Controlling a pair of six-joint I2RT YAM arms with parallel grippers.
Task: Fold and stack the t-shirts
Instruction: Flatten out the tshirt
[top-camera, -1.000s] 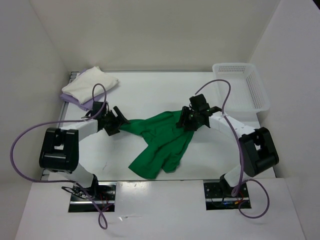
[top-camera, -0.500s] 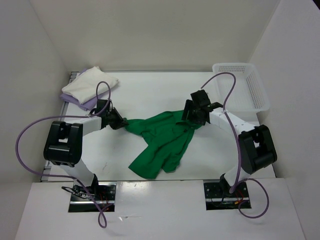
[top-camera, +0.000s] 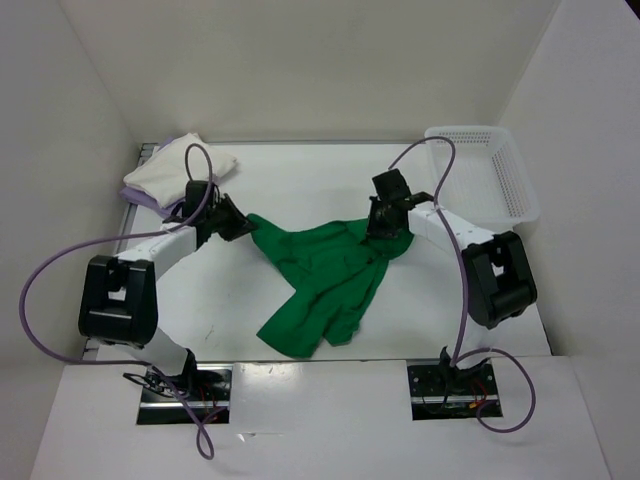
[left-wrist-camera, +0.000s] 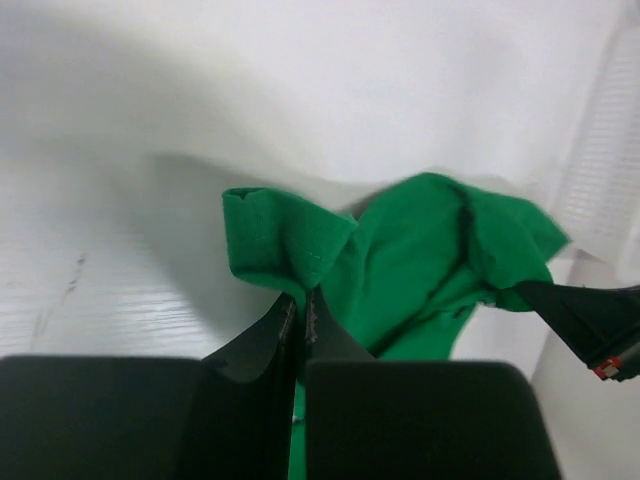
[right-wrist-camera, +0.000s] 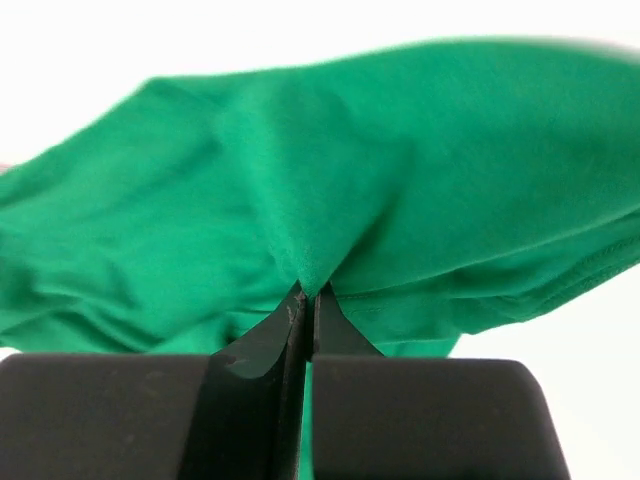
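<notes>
— Both grippers are pinching cloth now, where a second ago they were standing apart. The left gripper (top-camera: 241, 225) is clamping the left corner of the green shirt (top-camera: 325, 280), and the right gripper (top-camera: 386, 227) is clamping a fold at its far right edge.

— Are the wrist views agreeing?

— Yes. The left jaws are meeting on a folded hem corner. The right jaws are pressing together on a tuck of cloth, with the shirt bulging above them.

— Where is the shirt lying?

— Mid-table, stretching between the two grips. The rest is trailing toward the near side in a rumpled tail and stopping short of the near edge of the table (top-camera: 300, 175).

— And the other shirts?

— The white shirt (top-camera: 165, 172) is sitting folded in the far left corner on the lavender shirt (top-camera: 150, 205), whose edge is peeking out underneath. The left gripper is working near that stack, not touching it.

— Room to move?

— Bare table is showing beyond the green shirt's far edge, and on the near left and near right. The basket (top-camera: 520, 175) is sitting along the far right edge, apart from the cloth.
</notes>
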